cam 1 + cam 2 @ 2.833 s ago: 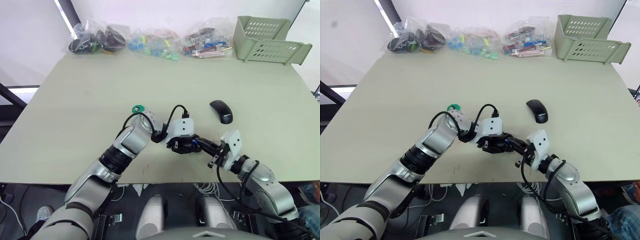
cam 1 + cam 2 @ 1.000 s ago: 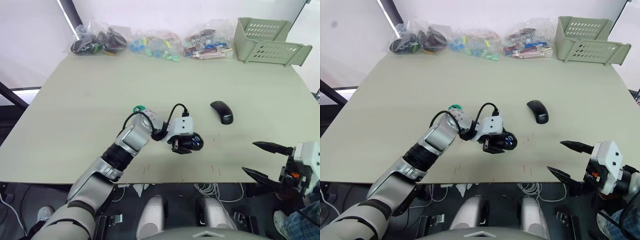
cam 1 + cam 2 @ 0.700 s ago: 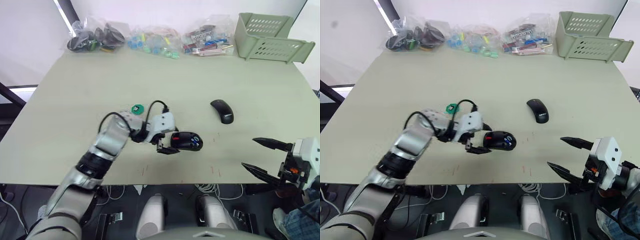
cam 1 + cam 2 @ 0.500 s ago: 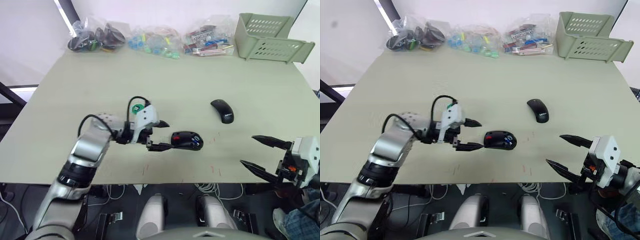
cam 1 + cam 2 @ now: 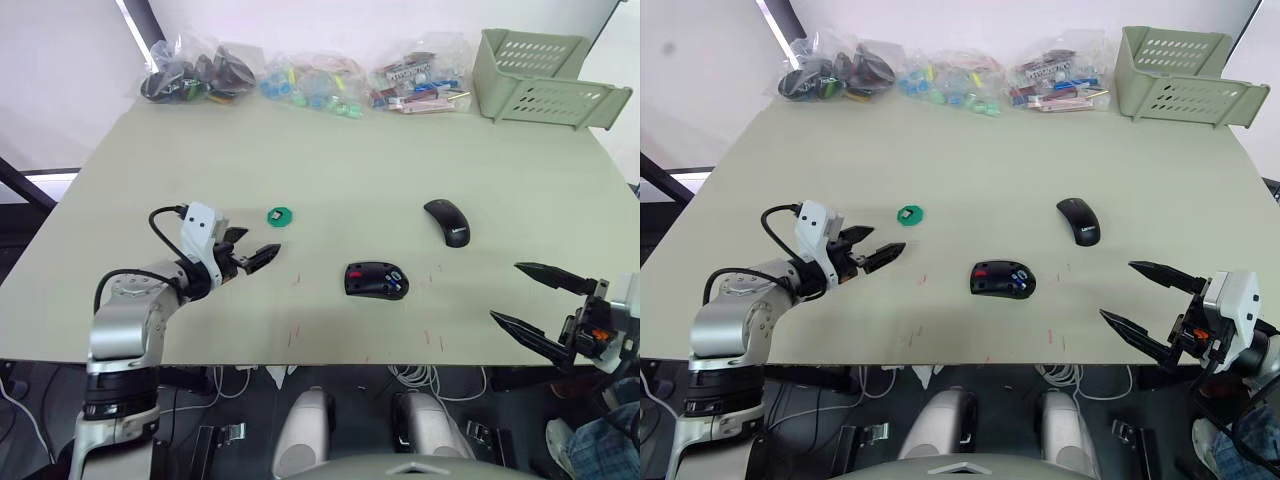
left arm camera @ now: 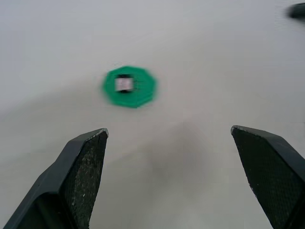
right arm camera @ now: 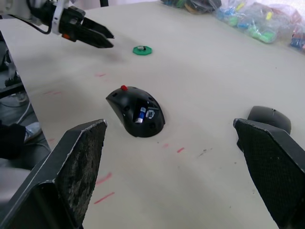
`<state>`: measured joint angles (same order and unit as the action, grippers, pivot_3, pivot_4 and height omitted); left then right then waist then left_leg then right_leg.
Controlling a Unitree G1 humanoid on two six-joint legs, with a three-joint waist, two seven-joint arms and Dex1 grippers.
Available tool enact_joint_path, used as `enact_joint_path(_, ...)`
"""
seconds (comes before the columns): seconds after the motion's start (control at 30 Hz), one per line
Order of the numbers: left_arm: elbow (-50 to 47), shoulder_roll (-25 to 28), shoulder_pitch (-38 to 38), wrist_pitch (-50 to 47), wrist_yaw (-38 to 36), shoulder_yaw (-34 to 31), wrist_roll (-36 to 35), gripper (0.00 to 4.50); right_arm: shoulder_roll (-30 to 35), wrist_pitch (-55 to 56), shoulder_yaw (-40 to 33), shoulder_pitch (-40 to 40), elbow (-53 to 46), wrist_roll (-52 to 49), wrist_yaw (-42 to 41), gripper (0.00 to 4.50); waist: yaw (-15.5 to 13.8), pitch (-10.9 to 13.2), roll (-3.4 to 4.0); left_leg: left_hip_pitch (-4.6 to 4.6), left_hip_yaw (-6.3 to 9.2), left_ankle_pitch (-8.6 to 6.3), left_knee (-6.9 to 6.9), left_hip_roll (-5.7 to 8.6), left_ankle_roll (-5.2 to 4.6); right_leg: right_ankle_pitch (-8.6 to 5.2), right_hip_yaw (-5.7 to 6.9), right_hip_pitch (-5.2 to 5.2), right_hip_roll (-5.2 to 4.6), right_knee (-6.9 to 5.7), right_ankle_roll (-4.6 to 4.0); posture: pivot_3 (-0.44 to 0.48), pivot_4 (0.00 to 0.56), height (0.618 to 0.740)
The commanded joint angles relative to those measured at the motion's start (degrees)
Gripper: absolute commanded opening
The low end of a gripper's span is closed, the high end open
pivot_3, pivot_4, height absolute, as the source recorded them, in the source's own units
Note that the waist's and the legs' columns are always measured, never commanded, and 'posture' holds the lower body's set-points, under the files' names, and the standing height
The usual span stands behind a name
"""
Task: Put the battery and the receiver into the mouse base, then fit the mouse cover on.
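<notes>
I'm seeing the base (image 5: pixel 375 280) mid-tabletop, battery (image 7: pixel 142 114) seemingly seated in it. Cover (image 5: pixel 446 221) is lying nearby. Left gripper (image 5: pixel 257 256) and right gripper (image 5: pixel 545 305) are hanging open, empty. I'm judging the receiver next.

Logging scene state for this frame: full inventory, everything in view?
mouse base: 1, black with red parts, table centre near front
battery: 1, blue and white, inside the base
cover: 1, black, right of and behind the base
green disc: 1, left of the base
bags: several, clear, mixed parts, back edge
basket: 1, pale green, back right
table: 1, beige
left gripper: open, near the disc
right gripper: open, front right edge
</notes>
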<state>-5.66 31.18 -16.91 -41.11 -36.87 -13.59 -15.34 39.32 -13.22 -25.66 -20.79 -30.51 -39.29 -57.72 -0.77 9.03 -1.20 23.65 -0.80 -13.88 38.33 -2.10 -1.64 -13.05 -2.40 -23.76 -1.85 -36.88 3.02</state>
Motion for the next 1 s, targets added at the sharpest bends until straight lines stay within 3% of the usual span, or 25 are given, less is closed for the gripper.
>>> enact_joint_path(0.03,0.21,-2.45,-3.43,0.24,6.72,1.65,2.26,4.41,0.95,0.94,-1.65,1.43,0.24,-0.65,-0.58,4.50,-0.05,0.00,0.00,0.00,0.00,0.00,0.01,0.00,0.00,0.02,0.00,0.02,0.00,0.00,0.02,0.000,0.150,0.740)
enact_joint_path(0.1,1.43,-3.48,-4.95,0.58,8.16,2.87,2.82,4.18,1.50,0.77,-1.85,1.47,0.54,-0.64,-1.34,4.50,-0.02,0.00,-0.01,0.00,-0.03,0.00,0.04,0.03,0.00,0.05,-0.04,0.03,0.00,0.00,0.05,0.000,0.150,0.740)
enact_joint_path(0.17,2.95,-4.15,-6.88,0.82,9.55,4.19,3.52,3.22,2.06,0.52,-2.35,1.32,0.82,-0.96,-1.93,4.50,0.02,0.01,-0.03,0.01,-0.04,0.00,0.02,0.08,0.01,0.16,-0.04,0.02,0.02,0.01,-0.12,0.000,0.150,0.740)
enact_joint_path(0.23,5.01,-5.03,-9.32,0.81,11.61,4.84,4.35,2.87,2.49,-0.12,-3.01,1.44,0.78,-1.74,-1.88,4.50,0.02,0.01,-0.03,0.01,-0.03,0.00,0.00,0.08,0.01,0.17,-0.05,0.01,0.05,0.02,-0.15,0.000,0.150,0.740)
enact_joint_path(0.57,8.26,-7.22,-12.05,1.62,14.33,7.29,5.37,2.87,3.36,-1.88,-4.17,1.04,0.04,-3.51,-1.92,4.50,0.05,0.01,-0.03,0.02,-0.03,0.00,0.02,0.09,0.01,0.20,-0.07,0.02,0.06,0.01,-0.15,0.000,0.150,0.740)
enact_joint_path(0.6,8.63,-7.13,-12.17,1.87,14.38,7.54,5.53,2.35,3.48,-2.08,-4.28,0.96,-0.03,-3.67,-2.02,4.50,0.05,0.02,-0.03,0.02,-0.03,0.00,0.02,0.09,0.01,0.20,-0.06,0.02,0.06,0.01,-0.15,0.000,0.150,0.740)
enact_joint_path(1.0,13.80,-6.31,-14.21,4.63,13.93,8.01,6.78,2.35,3.55,-2.04,-4.40,0.42,0.39,-3.84,-3.03,4.50,0.05,0.01,-0.04,0.01,-0.03,0.00,0.02,0.11,0.01,0.24,-0.06,0.02,0.06,0.01,-0.09,0.000,0.150,0.740)
